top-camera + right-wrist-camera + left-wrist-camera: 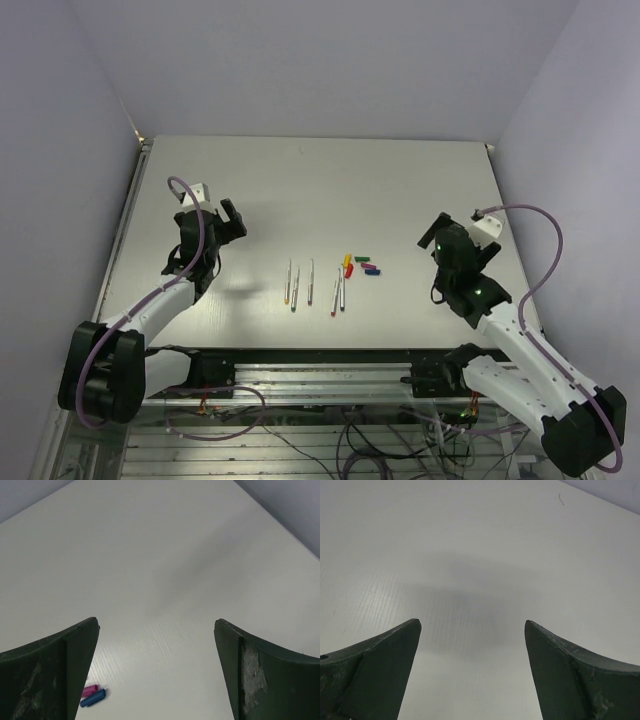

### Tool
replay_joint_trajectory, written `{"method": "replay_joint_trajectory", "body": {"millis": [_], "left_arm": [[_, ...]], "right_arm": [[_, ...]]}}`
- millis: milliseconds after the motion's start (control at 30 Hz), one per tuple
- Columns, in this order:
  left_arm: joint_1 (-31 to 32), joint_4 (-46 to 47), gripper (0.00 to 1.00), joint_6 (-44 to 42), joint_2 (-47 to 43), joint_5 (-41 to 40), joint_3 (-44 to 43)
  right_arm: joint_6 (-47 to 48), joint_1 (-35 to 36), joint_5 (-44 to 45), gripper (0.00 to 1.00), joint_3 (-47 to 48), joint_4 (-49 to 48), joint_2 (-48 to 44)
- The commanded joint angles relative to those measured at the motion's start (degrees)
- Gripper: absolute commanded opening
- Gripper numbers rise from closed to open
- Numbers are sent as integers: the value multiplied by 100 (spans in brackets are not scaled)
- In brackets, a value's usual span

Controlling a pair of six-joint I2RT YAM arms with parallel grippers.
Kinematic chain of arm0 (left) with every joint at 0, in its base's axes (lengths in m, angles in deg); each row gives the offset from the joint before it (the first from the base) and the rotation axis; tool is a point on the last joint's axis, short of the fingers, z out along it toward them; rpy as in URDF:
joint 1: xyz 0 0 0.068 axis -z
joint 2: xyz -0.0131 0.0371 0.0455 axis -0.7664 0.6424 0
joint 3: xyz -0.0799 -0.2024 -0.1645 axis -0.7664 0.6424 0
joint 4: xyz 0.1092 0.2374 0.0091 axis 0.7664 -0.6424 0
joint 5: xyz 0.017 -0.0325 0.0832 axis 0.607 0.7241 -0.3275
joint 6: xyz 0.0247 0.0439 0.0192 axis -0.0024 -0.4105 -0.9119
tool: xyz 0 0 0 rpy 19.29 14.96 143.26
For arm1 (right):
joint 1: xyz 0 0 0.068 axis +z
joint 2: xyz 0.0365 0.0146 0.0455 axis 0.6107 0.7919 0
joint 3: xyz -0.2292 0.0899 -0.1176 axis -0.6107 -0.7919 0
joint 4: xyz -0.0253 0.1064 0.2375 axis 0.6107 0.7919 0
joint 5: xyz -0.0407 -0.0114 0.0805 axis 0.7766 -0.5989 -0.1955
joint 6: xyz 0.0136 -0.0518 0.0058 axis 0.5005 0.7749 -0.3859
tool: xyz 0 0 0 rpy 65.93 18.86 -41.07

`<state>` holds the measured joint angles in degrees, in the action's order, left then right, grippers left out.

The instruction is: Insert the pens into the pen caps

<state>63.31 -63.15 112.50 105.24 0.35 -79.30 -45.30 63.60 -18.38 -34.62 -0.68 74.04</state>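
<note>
Five pens (311, 282) lie side by side on the white surface (320, 190). They sit about midway between its left and right edges and closer to the near edge than the far one, each pointing roughly from near to far. Three form a left group and two a right group. The pen caps (349, 270) sit in a small cluster just beyond and to the right of the right-hand pair, apart from the pens. The yellow cap (348, 261) is closest to that pair, and the blue cap (373, 271) is farthest right.

The left tool (235, 220) is held above the surface toward the left edge, well apart from the pens, released and spread wide with only bare surface between its fingers (385, 670).

The right tool (436, 236) is toward the right edge, likewise released and gripping nothing, with the caps well apart on its left. Its wrist view catches the blue cap and a pinkish-purple cap (90, 690) lying just beside each other at the lower left.
</note>
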Motion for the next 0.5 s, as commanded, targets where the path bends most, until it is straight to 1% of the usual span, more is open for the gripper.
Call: {"method": "replay_joint_trajectory", "body": {"millis": [0,167,300,400,467], "left_arm": [[-45,79,98,-91,-74,11,-43],[-45,272,98,-207,-223,236,71],[-9,454,97,-243,-380,249,210],[177,382,97,-288,-396,-6,201],[476,253,97,-383,-394,-356,151]], "right_arm": [[805,19,-576,100,-336,-646,-387],[744,15,-357,100,-430,-722,-888],[936,15,-325,100,-635,-1186,-1350],[1266,10,-566,100,-841,-1736,-1552],[1356,15,-619,100,-955,-2025,-1591]]}}
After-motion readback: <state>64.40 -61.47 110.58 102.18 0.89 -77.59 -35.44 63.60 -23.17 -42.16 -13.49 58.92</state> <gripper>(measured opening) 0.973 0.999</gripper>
